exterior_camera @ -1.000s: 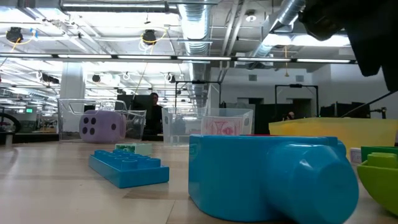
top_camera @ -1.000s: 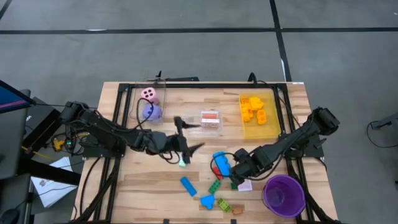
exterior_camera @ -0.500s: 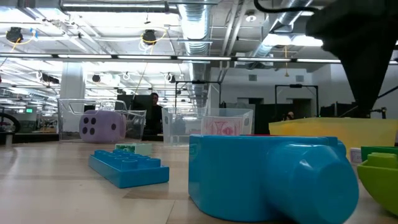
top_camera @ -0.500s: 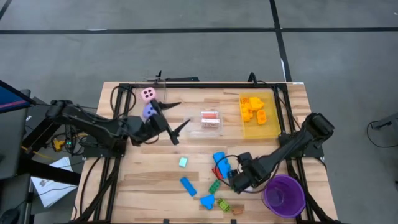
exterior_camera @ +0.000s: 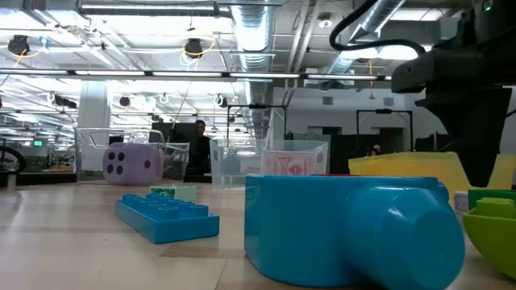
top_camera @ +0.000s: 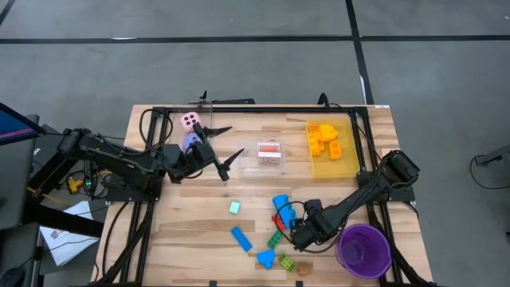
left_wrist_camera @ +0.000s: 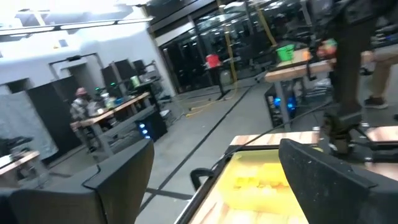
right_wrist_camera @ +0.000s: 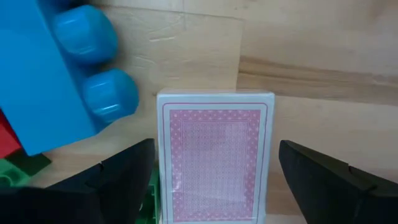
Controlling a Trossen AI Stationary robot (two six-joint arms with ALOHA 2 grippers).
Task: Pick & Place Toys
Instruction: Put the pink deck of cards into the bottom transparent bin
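Grey floor (top_camera: 239,64) outside; ceiling ducts (exterior_camera: 258,32) above lit workshop desks (left_wrist_camera: 118,109).

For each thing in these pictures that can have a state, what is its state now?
left gripper: open, empty, raised beside the purple die.
right gripper: open, low over the pink-backed card, not gripping it.
pink-backed card: flat on the table, face down.
yellow bin: holds yellow and orange bricks.
purple cup: upright, nothing visible inside.

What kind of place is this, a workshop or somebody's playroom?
Probably a robotics lab or open-plan workshop, not a playroom. Bare ducts and strip lights run overhead, a person sits at a workbench behind, and the wooden table with scattered bricks stands on bare concrete floor.
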